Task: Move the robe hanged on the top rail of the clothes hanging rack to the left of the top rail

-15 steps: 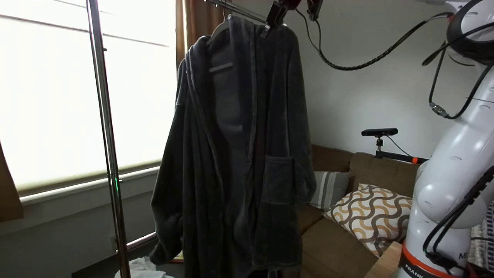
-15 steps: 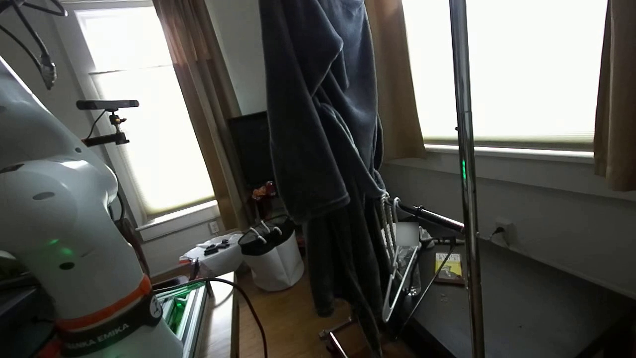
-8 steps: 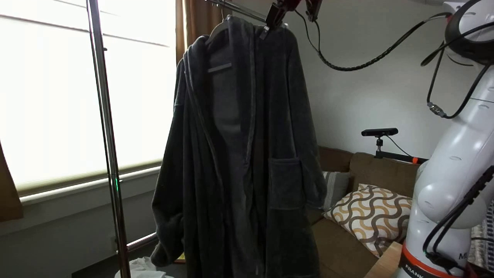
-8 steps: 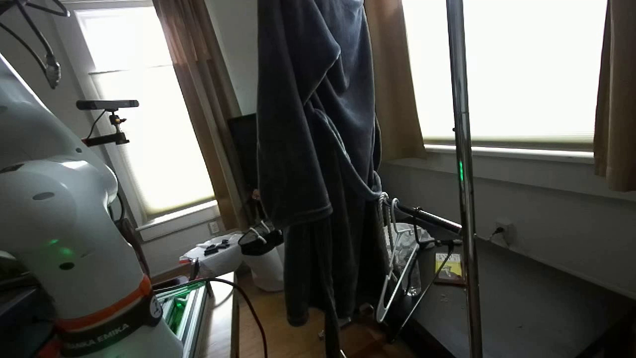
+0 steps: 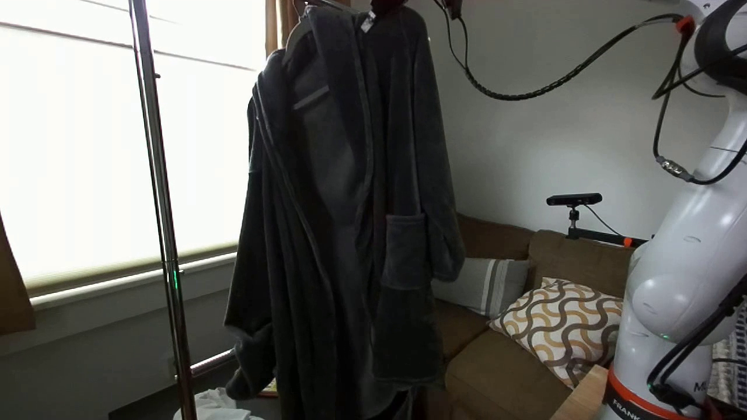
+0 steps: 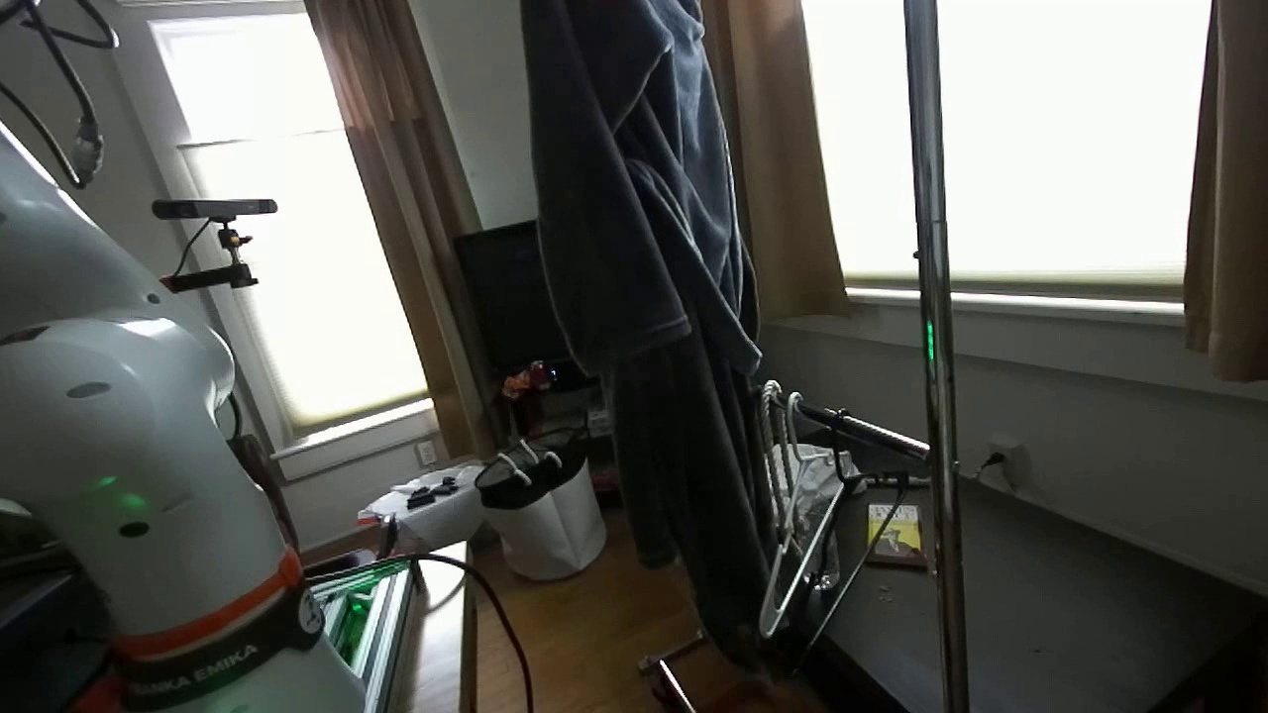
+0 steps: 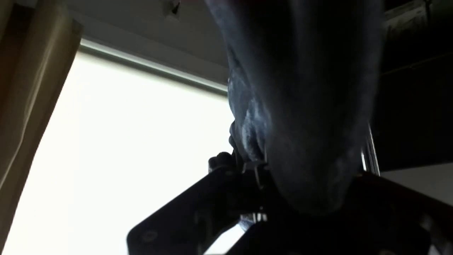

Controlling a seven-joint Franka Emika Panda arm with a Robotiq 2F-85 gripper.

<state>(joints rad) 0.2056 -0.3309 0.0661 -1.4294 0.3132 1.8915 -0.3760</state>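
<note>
The dark grey robe (image 5: 402, 251) hangs on a hanger (image 5: 296, 39) from the top rail (image 5: 334, 4), of which only a short piece shows. The robe also shows in the other exterior view (image 6: 634, 218), where its top is cut off. My gripper (image 5: 370, 20) is at the robe's upper shoulder, mostly out of the picture at the top edge. In the wrist view, my dark gripper fingers (image 7: 262, 184) close around the robe (image 7: 311, 106). The cloth bulges in front and hides the exact grip and the hanger's hook.
A chrome rack upright (image 5: 156, 175) stands before the window; it also shows in an exterior view (image 6: 936, 297). A lower rail (image 6: 872, 431) carries white hangers (image 6: 792, 555) beside a dark table (image 6: 1030, 594). A sofa with cushions (image 5: 560, 326) stands behind the robe.
My gripper has moved left and up in an exterior view, and the robe has moved with it. The robe's lower part has swung left from where it hung half a second ago.
</note>
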